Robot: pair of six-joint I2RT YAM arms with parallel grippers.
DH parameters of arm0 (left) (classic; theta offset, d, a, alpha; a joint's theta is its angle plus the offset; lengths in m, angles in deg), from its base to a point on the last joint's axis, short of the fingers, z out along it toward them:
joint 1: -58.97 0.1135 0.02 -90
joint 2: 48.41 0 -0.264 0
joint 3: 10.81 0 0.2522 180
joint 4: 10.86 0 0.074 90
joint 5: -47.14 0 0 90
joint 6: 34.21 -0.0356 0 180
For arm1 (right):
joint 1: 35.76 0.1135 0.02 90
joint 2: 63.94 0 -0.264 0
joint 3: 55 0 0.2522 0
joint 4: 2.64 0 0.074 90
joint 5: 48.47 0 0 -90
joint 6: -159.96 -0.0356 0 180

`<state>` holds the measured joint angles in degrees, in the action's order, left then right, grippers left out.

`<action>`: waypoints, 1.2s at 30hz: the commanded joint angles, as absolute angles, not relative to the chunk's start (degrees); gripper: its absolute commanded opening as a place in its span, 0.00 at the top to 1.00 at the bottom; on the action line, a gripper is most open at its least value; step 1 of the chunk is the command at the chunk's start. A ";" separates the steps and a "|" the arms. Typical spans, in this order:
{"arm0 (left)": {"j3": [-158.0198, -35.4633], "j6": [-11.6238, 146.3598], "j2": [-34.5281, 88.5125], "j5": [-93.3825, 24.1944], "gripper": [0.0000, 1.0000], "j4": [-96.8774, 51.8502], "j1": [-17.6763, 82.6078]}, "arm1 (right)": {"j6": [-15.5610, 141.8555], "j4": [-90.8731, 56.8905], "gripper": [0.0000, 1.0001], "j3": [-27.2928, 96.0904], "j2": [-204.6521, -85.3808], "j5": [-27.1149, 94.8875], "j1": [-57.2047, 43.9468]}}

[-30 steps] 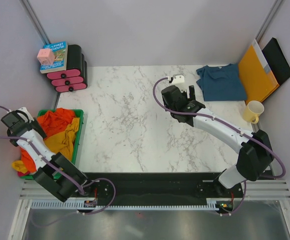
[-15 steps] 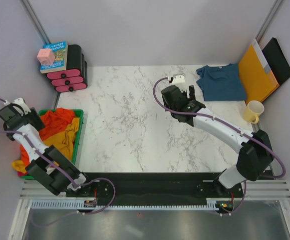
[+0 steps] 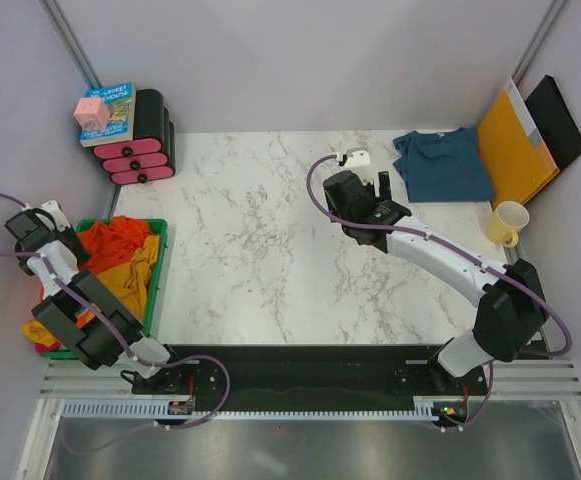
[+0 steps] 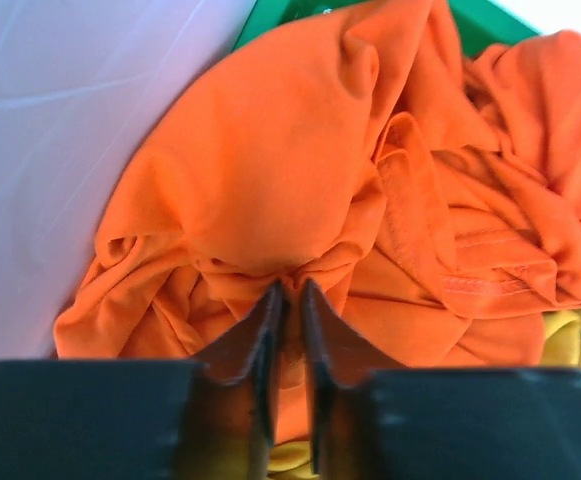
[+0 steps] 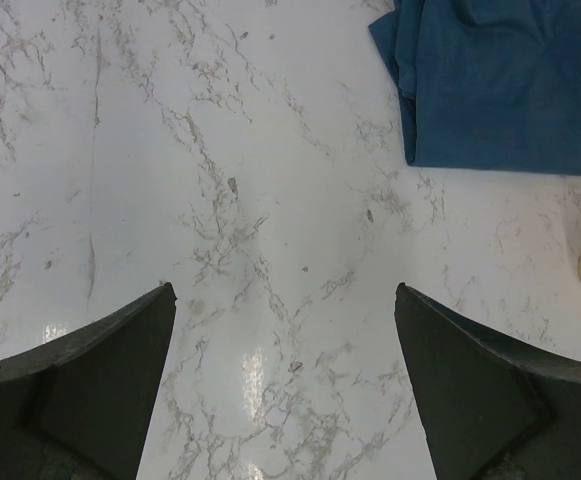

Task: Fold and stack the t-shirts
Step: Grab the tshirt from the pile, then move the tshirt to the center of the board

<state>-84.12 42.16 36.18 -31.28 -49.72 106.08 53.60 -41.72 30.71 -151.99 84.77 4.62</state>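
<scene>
Jaws of the left gripper [image 4: 288,292] pinch a fold of the orange shirt [image 4: 270,150], nearly closed; right gripper [image 5: 282,292] gapes wide, empty, above the table [image 5: 220,150]

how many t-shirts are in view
at least 3: the orange-red and mustard-yellow t-shirts crumpled in the green bin at left, the teal-blue t-shirt lying flat at far right. Others may be buried in the bin.

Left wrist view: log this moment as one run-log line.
left gripper: shut on orange-red t-shirt in green bin | right gripper: open, empty, above table | teal-blue t-shirt: on table, untouched
</scene>
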 commanded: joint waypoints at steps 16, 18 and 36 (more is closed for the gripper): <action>-118.84 50.95 27.24 -17.12 0.98 -66.88 86.67 | 50.10 -41.97 0.02 34.26 -153.23 85.21 4.59; -128.92 53.49 29.36 -16.75 0.98 -71.17 81.06 | 49.75 -41.97 0.02 34.79 -153.15 85.12 4.59; -150.88 41.90 41.23 -26.77 0.98 -80.34 34.44 | 47.46 -42.85 0.02 29.61 -144.97 86.88 4.59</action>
<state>-150.63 44.81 38.94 -24.40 -80.65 35.20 49.49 -42.18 31.41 -147.99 85.43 4.60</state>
